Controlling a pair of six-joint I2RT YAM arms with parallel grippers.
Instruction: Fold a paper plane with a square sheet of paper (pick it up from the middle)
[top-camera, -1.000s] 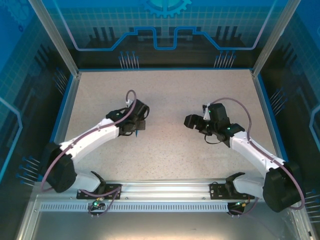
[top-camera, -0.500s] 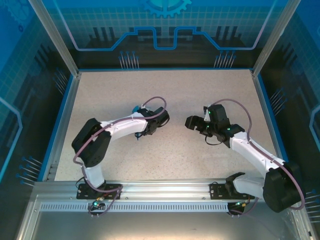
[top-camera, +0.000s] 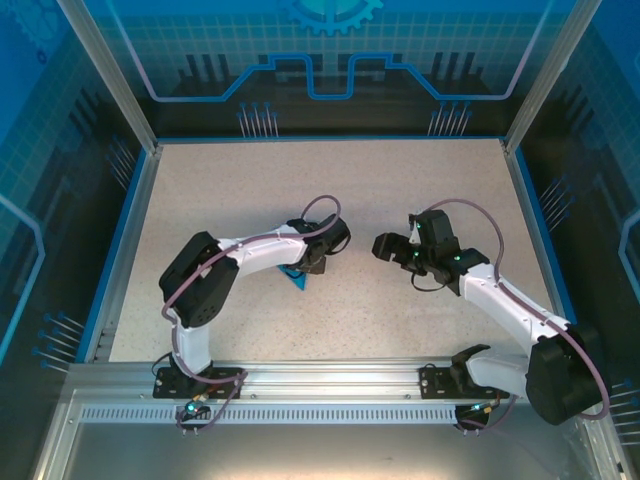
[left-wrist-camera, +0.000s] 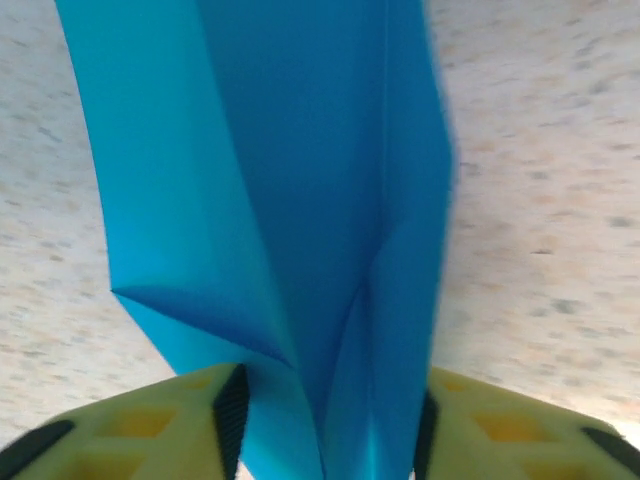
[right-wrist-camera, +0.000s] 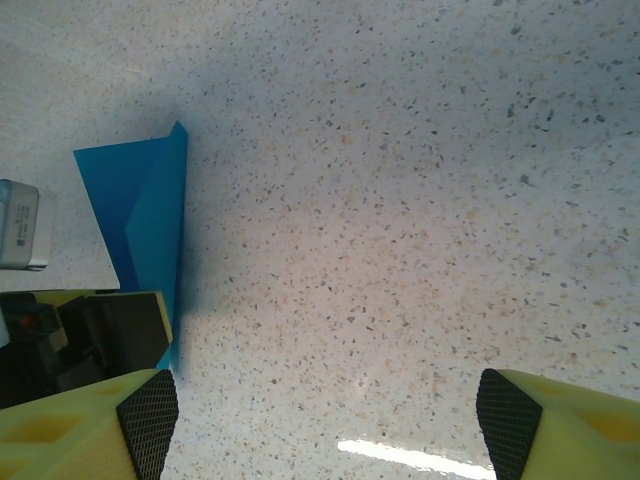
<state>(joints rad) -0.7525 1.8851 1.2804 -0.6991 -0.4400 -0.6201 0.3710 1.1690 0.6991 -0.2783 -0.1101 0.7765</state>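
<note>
Paper plane inside parted left claw — right claw agape.

Speckled table (blue-edged) inside blue printed walls.

No words, numbers or brand marks are showing legibly anywhere. The blue back panel is displaying a gear outline and line patterns without lettering, and the small grey block at the right wrist view's left edge is showing nothing legible.

The paper plane sits between the parted jaws.
</note>
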